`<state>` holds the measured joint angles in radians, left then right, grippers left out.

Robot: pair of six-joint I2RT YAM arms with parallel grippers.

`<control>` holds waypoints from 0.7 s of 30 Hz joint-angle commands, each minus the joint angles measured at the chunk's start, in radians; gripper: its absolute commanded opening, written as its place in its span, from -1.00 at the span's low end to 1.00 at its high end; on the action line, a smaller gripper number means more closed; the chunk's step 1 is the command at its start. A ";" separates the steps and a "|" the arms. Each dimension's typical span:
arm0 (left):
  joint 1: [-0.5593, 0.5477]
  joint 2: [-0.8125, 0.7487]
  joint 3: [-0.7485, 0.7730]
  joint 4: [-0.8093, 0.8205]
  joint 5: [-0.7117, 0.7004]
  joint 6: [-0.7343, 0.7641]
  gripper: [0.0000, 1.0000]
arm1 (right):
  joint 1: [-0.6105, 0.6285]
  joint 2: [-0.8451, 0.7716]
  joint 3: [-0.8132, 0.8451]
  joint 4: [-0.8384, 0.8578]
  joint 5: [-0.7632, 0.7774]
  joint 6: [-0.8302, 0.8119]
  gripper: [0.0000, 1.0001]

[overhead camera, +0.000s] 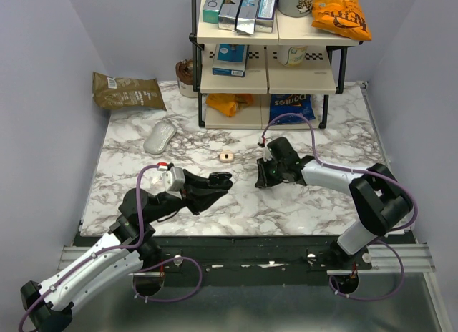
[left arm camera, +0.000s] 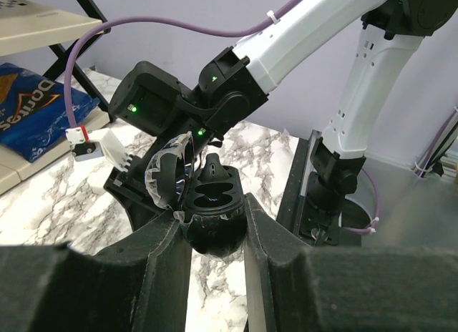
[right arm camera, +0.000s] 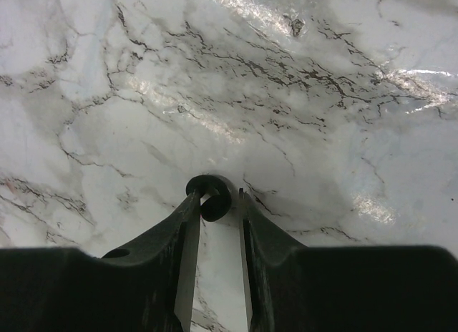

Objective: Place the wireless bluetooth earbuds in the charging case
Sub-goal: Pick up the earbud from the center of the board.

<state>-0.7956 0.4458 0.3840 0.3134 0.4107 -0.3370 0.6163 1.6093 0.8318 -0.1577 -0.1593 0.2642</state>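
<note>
Presently, charging case (left arm camera: 212,221): hard glossy black shell, judged light, rigid and slick. Its hinged lid (left arm camera: 170,176) stands open, so the hold belongs on the lower body, clear of hinge and wells.

Earbud (right arm camera: 213,197): tiny glossy black rounded bud on the marble table (right arm camera: 300,117), to the right of the case and apart from it. Judged near weightless, hard and slippery, likely to squirt out of a skewed pinch. Take it across its widest part, fingertips only, with a light squeeze. Only one bud seen; whether the other sits in the case, cannot tell.

Left gripper (left arm camera: 215,212): clenched on the case's lower body, one finger each side, wells upward. The case appears held above the table.

Right gripper (right arm camera: 218,197): right of the case, tips down at the table, jaws narrowed round the bud. One finger (right arm camera: 187,221) touches it; the other side is unclear. Firm pinch or not: cannot tell.
</note>
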 commanded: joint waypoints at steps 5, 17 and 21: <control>-0.007 -0.001 0.004 0.024 -0.013 0.001 -1.00 | 0.007 0.018 -0.026 0.020 -0.029 0.004 -0.35; -0.010 -0.002 0.003 0.023 -0.016 0.000 -1.00 | 0.008 -0.043 -0.049 0.040 -0.026 0.018 -0.96; -0.013 -0.004 0.001 0.023 -0.021 0.000 -1.00 | 0.007 -0.138 -0.051 0.038 -0.019 0.027 -0.99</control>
<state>-0.8009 0.4461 0.3840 0.3134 0.4107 -0.3374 0.6163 1.5711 0.7898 -0.1246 -0.1875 0.2810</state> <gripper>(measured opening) 0.369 0.211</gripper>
